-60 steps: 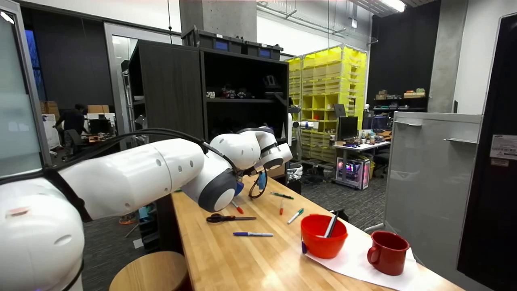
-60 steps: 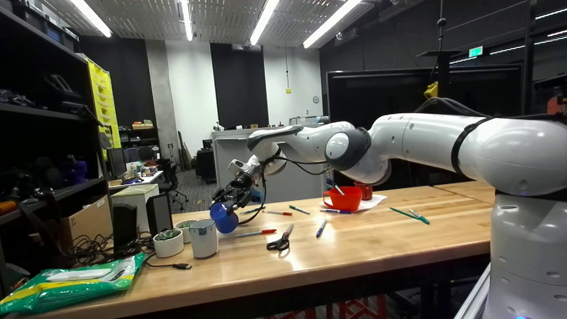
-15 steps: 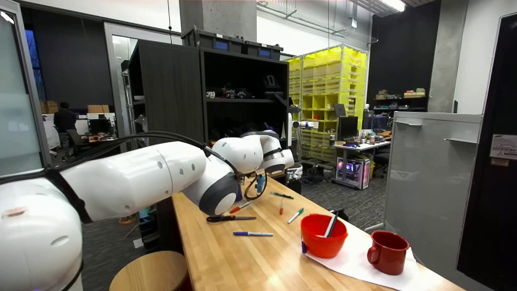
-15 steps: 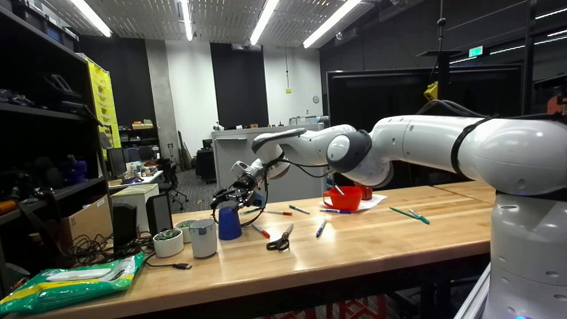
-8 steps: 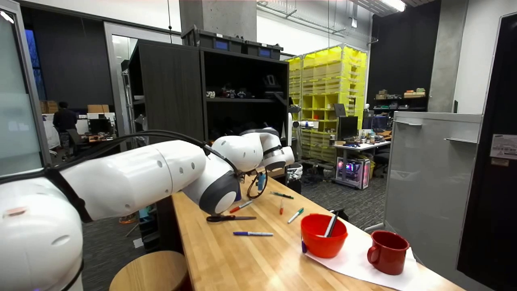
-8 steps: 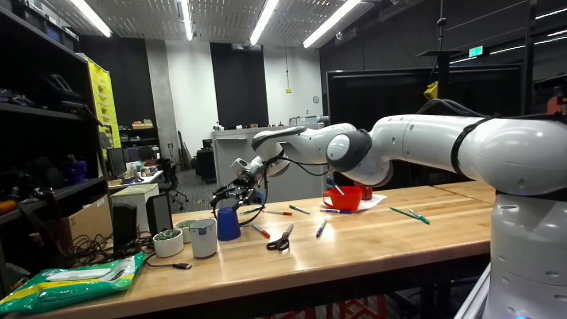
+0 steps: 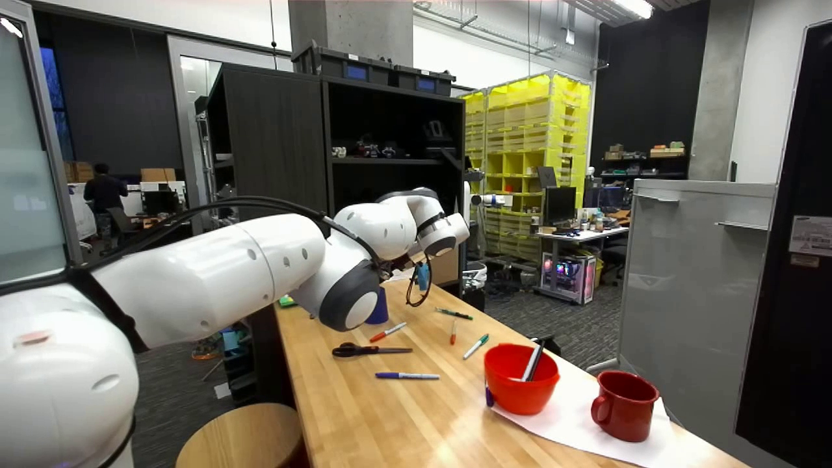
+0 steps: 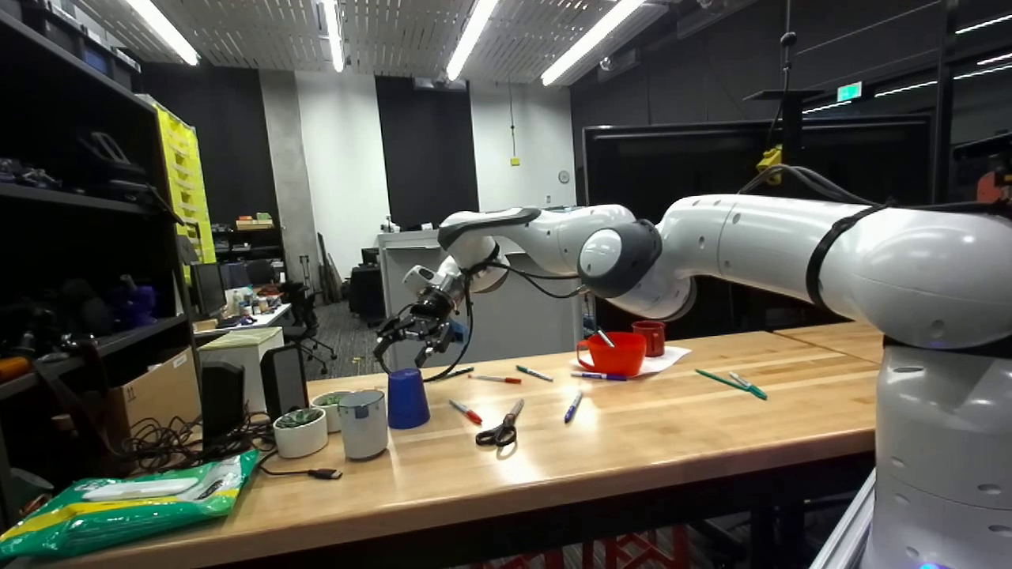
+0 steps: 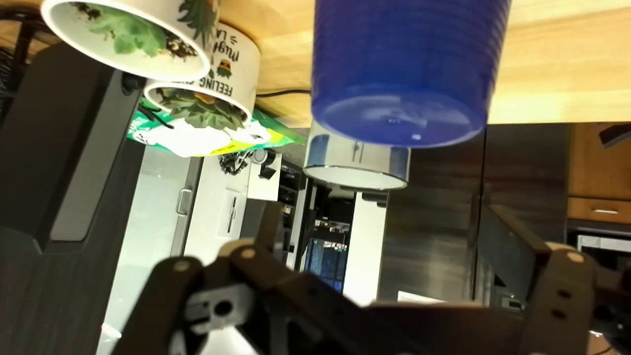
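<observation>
A blue cup stands upside down on the wooden table, its base facing up. Just above it, in an exterior view, my gripper hangs with its jaws spread and nothing between them. The wrist view is inverted; there the cup lies beyond the open fingertips, apart from them. A grey-and-white mug is close beside the cup, and two potted succulents sit behind that mug. A red marker rests to the cup's other side. The arm partly hides the cup in an exterior view.
Scissors, a blue marker and several other pens lie on the table. A red bowl-shaped cup holding pens and a dark red mug stand farther off. Black speakers, cables and a green packet are at the shelf end.
Four seconds ago the blue cup was tilted at the gripper; it now stands inverted on the table. The red marker has turned. In the last half second the gripper has risen off the cup.
</observation>
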Action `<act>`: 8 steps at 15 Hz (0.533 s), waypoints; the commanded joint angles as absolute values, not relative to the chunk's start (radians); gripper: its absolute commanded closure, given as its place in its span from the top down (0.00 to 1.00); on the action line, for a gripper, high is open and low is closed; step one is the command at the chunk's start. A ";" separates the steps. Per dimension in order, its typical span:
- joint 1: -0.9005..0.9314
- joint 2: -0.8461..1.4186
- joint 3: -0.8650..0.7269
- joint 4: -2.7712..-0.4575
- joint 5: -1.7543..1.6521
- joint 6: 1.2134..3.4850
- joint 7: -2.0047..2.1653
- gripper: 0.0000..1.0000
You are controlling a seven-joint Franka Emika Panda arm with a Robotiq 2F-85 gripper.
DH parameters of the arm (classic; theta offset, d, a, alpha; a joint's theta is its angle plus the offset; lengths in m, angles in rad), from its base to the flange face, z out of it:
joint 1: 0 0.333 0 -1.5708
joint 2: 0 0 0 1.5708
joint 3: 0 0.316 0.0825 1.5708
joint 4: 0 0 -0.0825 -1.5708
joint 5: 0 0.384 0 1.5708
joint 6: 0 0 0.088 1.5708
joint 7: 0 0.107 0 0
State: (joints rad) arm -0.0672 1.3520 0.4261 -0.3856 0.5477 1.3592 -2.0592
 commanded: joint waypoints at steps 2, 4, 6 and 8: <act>-0.027 1.288 0.371 -0.353 0.442 1.357 -2.075 1.00; -0.014 1.252 0.340 -0.359 0.385 1.372 -2.084 1.00; 0.000 1.223 0.307 -0.358 0.331 1.379 -2.082 1.00; 0.017 1.199 0.270 -0.356 0.276 1.380 -2.081 1.00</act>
State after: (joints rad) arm -0.0136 1.2441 0.3305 -0.3564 0.3528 1.3708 -2.0693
